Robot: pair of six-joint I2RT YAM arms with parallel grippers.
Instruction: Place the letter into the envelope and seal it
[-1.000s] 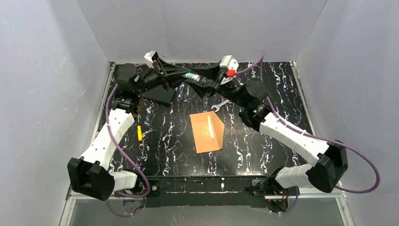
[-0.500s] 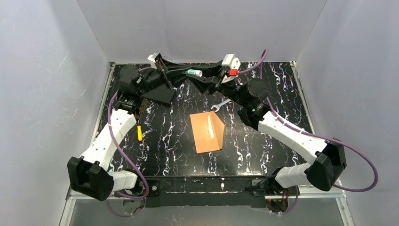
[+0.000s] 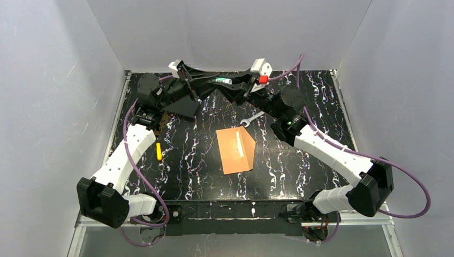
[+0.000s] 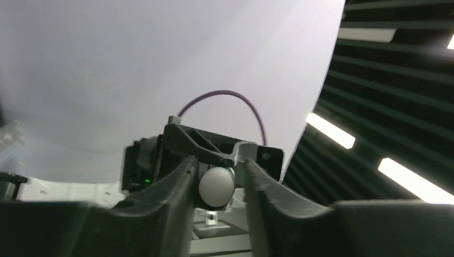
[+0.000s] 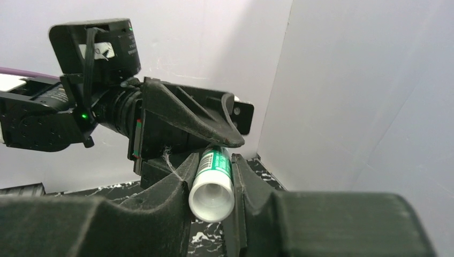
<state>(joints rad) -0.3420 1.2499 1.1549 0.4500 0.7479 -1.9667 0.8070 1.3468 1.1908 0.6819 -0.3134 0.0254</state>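
Orange-brown envelope [image 3: 233,158], lying flat

Both arms reach to far edge, wrists facing; left gripper [image 4: 217,178] opens around the one glue stick [image 3: 221,80] that right gripper pinches.

This is a robotics lab, set up as an enclosed test cell. The bench is a black table [image 3: 193,160] with white marbling. Plain white panels stand on three sides of it: one behind the table [image 3: 230,32], one along its left edge [image 3: 53,107] and one along its right edge [image 3: 396,80]. Two white-and-black robot arms are bolted at the table's near edge, the left arm [image 3: 126,155] and the right arm [image 3: 332,152], and purple cables [image 4: 225,92] trail from them. Above the table, past the edge of a white panel, the left wrist view shows a dark slatted ceiling [image 4: 396,69] with long strip lights [image 4: 330,131].
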